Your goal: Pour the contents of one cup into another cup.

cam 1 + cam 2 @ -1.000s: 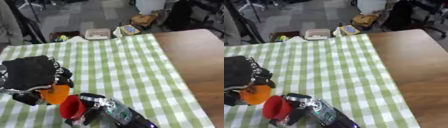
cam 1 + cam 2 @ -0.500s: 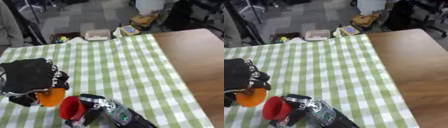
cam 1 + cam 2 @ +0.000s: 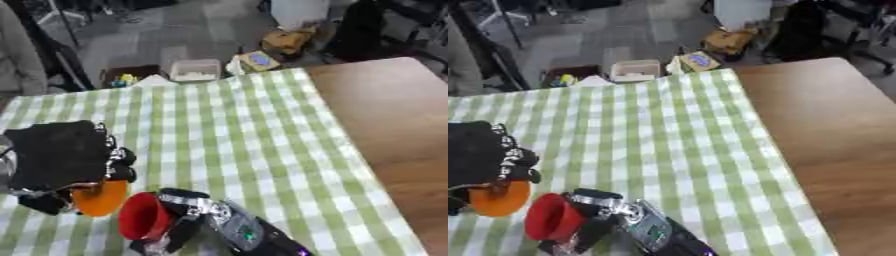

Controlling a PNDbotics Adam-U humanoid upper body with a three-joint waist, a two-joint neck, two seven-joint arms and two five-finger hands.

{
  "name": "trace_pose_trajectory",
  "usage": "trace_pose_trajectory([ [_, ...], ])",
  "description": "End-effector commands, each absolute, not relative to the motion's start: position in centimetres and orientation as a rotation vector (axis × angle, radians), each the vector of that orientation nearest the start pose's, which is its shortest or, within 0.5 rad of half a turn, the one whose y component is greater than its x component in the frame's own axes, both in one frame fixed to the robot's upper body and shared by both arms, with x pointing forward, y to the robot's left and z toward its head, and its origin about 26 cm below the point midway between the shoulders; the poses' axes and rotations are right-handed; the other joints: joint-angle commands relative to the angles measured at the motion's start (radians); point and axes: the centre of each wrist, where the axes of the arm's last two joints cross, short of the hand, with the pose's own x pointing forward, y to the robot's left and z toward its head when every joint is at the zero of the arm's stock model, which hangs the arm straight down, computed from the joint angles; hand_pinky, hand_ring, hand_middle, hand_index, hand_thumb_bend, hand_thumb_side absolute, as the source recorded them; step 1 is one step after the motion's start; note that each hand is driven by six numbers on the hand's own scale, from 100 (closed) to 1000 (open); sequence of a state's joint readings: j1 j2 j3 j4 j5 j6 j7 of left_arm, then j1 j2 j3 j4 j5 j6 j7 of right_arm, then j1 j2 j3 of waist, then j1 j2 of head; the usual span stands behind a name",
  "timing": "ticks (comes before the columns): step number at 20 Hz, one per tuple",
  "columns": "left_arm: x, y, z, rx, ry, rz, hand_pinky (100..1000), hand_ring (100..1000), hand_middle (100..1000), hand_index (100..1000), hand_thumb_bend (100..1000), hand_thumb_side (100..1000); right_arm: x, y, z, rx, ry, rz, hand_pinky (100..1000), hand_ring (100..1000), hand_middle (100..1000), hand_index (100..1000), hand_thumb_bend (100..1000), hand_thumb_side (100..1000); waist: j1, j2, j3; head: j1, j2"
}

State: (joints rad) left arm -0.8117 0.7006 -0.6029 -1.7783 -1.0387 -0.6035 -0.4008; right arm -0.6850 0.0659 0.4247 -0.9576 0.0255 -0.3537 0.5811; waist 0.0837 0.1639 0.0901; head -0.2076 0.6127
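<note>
Two cups sit close together at the near left of the green-checked tablecloth (image 3: 236, 130), and the pour turns on how their mouths line up. The orange cup (image 3: 101, 197) is in the left hand (image 3: 61, 160), whose black fingers curl over it from above, so only its lower part shows beneath them. The red cup (image 3: 143, 216) is in the right hand (image 3: 197, 212), which reaches in from the near edge with its fingers wrapped round the cup's far side.

The red cup is held roughly upright. Its long axis runs roughly up and down and its open mouth faces up. The orange cup lies just left of that mouth and a little farther away; the two rims look nearly touching, though I cannot tell whether they actually meet. Nothing can be made out inside either cup.

My reading is that orange is the pouring cup and red the receiver, so the left hand has the working move. The risk is the orange rim sitting beside the red mouth, not over it. Bare wooden table (image 3: 394, 115) lies well apart on the right.
</note>
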Motion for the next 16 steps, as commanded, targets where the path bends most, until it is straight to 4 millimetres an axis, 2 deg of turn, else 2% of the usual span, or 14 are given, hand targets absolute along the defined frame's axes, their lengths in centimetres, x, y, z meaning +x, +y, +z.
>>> trace_pose_trajectory([
  [1, 34.17, 17.33, 25.79, -0.923, 1.433, 2.294, 100, 145, 303, 694, 623, 162, 39.22, -5.08, 3.27, 0.734, -1.682, 1.251, 383, 253, 146, 461, 100, 103, 0.001, -0.017, 0.003, -0.004, -0.012],
  [7, 34.02, 17.12, 25.95, -0.934, 1.435, 2.262, 100, 109, 282, 683, 614, 149, 39.21, -5.08, 3.28, 0.736, -1.682, 1.249, 382, 254, 146, 460, 100, 105, 0.001, -0.016, 0.002, -0.006, -0.015],
  [13, 33.84, 16.94, 26.15, -0.93, 1.454, 2.221, 100, 100, 170, 648, 601, 117, 39.2, -5.08, 3.29, 0.737, -1.682, 1.247, 381, 254, 146, 459, 100, 107, 0.0, -0.016, 0.002, -0.007, -0.017],
  [16, 33.84, 16.94, 26.17, -0.933, 1.457, 2.21, 100, 100, 166, 647, 589, 114, 39.2, -5.09, 3.29, 0.737, -1.682, 1.247, 381, 254, 146, 459, 100, 110, 0.0, -0.016, 0.002, -0.007, -0.018],
])
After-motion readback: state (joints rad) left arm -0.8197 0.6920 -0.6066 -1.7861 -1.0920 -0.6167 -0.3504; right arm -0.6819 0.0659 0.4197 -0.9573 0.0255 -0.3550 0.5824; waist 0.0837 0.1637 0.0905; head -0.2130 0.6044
